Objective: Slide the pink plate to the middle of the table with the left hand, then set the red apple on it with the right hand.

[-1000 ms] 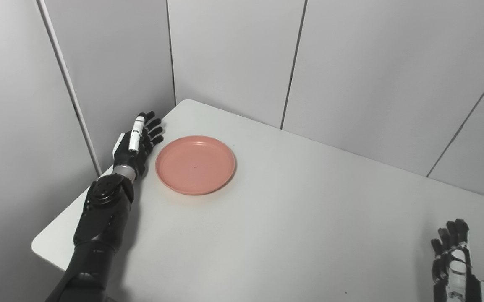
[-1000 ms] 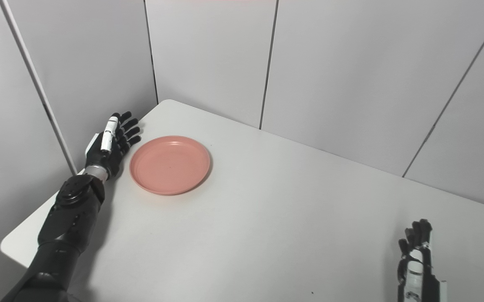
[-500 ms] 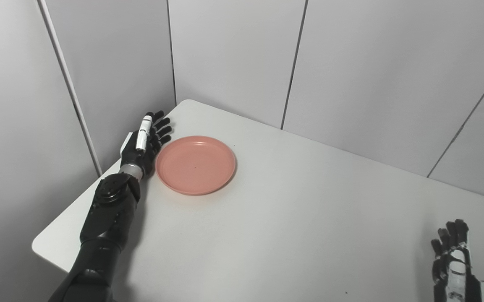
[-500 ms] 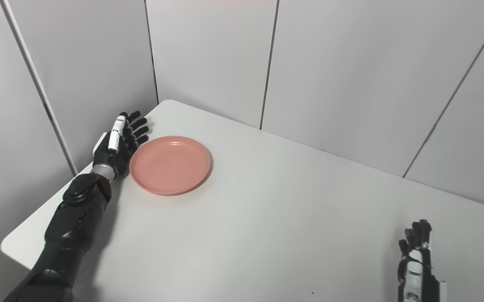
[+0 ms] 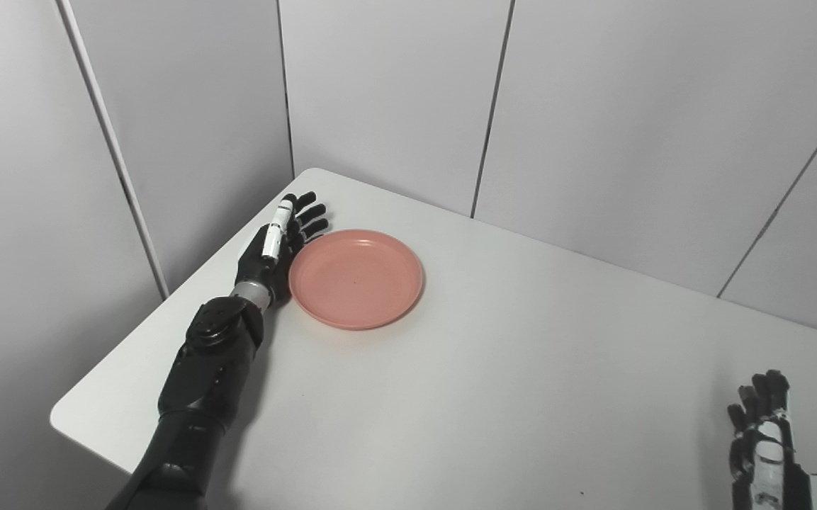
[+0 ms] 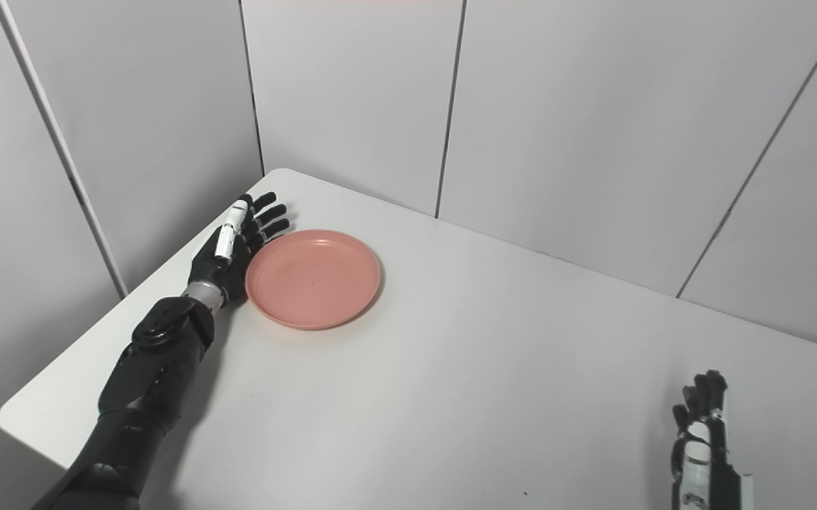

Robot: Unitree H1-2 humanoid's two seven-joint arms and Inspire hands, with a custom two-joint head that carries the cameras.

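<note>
Pink plate (image 5: 356, 278) shifted right; flat left hand (image 5: 279, 246) against rim, holding nothing.

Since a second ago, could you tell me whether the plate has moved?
Yes. The plate has slid a little to the right, judged against the far corner of the table, with the left hand against its left rim.

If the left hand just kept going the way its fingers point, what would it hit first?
Probably nothing on the table. The left hand lies flat-edged beside the pink plate, fingers aimed past the plate's far-left rim toward the table's back corner. Beyond that edge stands the wall, though depth is unclear.
</note>
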